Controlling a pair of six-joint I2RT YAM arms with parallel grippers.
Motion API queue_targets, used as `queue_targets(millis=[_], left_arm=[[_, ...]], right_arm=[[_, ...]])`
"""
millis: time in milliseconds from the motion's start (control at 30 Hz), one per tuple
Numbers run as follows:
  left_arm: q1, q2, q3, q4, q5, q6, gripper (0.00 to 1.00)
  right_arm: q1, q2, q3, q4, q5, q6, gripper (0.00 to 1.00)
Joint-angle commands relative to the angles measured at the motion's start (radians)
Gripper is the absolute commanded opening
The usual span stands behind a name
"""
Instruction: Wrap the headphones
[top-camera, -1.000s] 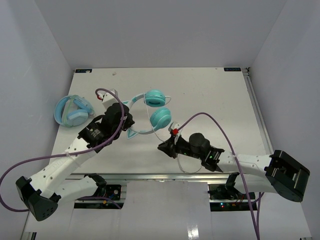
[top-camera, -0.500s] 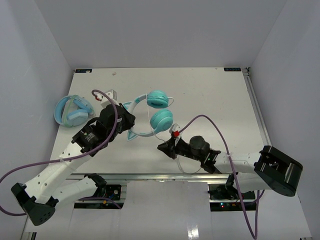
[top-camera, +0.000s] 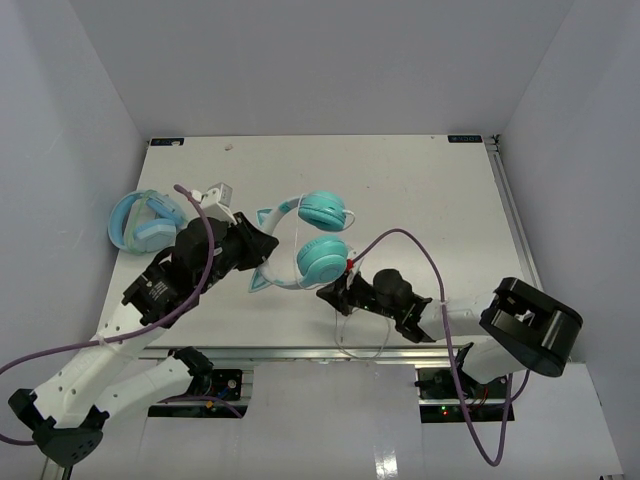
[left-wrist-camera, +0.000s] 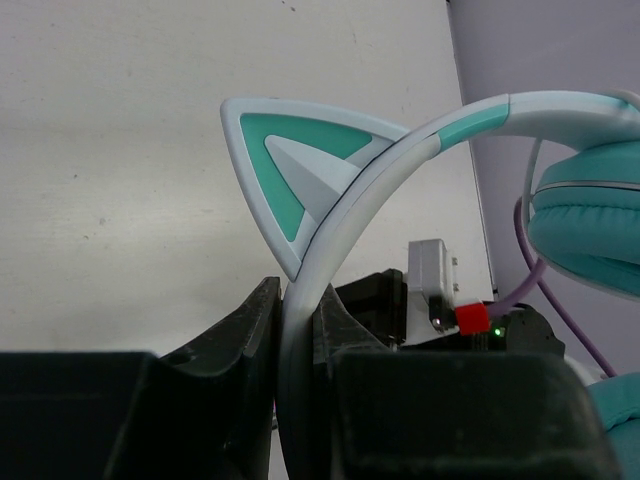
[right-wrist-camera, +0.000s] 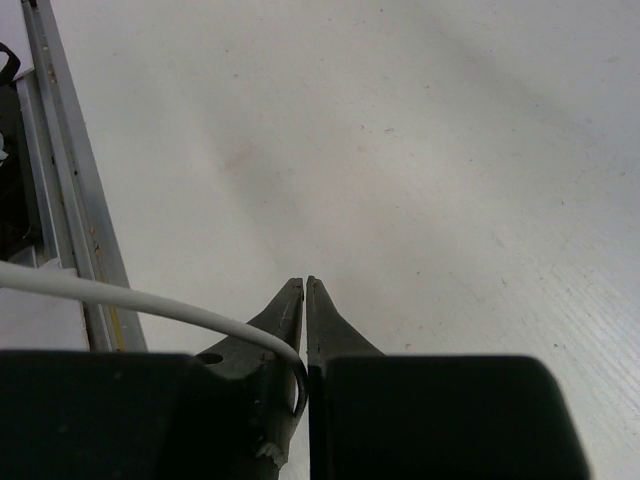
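Teal headphones (top-camera: 320, 260) | left hand (top-camera: 264, 249) pinches headband (left-wrist-camera: 400, 170) | right hand (right-wrist-camera: 305, 286) pinches cable (right-wrist-camera: 150, 305) | light-blue headphones (top-camera: 145, 222) well apart, left

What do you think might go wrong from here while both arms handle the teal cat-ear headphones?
The left gripper clamps only the thin pale headband of the teal cat-ear headphones; the round ear cups could twist it loose. The thin white cable, pinched in the right gripper, loops past the table's near rail and might snag there.
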Motion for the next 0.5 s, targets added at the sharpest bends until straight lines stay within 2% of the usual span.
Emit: queue_targets(millis=[0,267,400,467], left_arm=[[0.001,-0.060,0.008,0.087,0.084,-0.018,0.00],[0.001,-0.076,0.004,0.101,0.155,0.011,0.00],[0.001,-0.048,0.009,0.164,0.398,0.183,0.00],[0.002,0.006,0.043,0.126,0.512,0.277,0.00]], right_arm=[[-0.014,0.054,0.047,0.069,-0.020,0.006,0.11],[-0.045,0.141,0.057,0.152,-0.054,0.018,0.08],[-0.165,0.095,0.070,0.119,-0.153,0.057,0.08],[-0.251,0.050,0.104,0.036,-0.213,0.080,0.08]])
